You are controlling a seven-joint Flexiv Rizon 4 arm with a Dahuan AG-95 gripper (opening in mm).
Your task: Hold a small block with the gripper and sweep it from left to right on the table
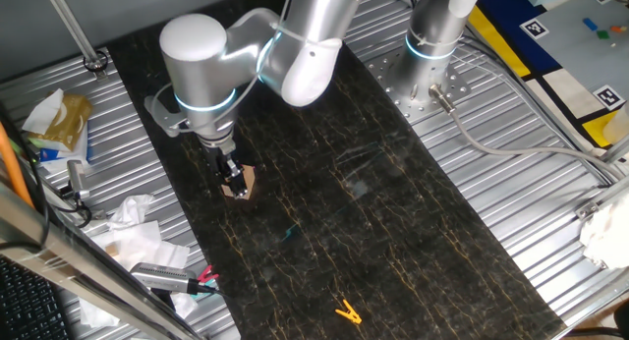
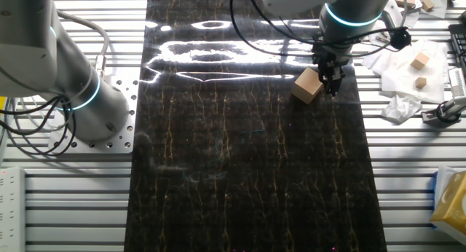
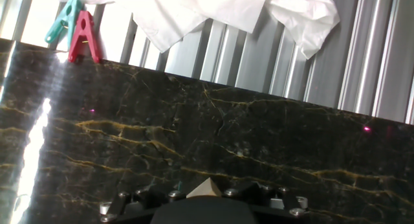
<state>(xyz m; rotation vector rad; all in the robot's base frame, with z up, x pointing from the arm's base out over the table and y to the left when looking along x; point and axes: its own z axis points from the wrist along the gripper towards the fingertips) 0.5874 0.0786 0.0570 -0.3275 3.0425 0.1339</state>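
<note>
Right now I have the gripper (image 1: 233, 180) clamped on the small block (image 2: 308, 85), low against the table (image 2: 247, 179) near one long edge, so it can drag across the black surface. Ahead the sweep lane looks open (the yellow clip (image 1: 346, 311) sits well apart), while crumpled tissues (image 3: 213, 10) and two clothespins (image 3: 76, 31) lie beyond the edge.

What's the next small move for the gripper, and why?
Probably begin the sweep toward the far edge: the gripper looks closed on the small block, low on the table near one long edge, with open surface ahead.
</note>
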